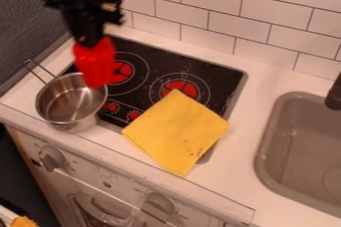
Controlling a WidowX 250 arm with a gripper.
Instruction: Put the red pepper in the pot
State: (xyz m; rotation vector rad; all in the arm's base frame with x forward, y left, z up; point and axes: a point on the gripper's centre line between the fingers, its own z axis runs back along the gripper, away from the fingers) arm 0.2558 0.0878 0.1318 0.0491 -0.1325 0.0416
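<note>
Bright red pepper (97, 64) held beside the silver metal pot (70, 102)

The black two-finger pincer (92, 40) is clamped on the pepper, which overlaps the pot's rim in view. A square yellow cloth (176, 132) partly covers the black stovetop (152, 60). Markings around the round grey knobs (52, 157) are too small to read.

The round silver metal pot (61, 102), smooth and glossy, overlaps the stovetop's left edge; the square yellow cloth (175, 132), matt and soft-looking, overlaps its front edge. The black rectangular stovetop (220, 75) looks smooth and glossy.
</note>
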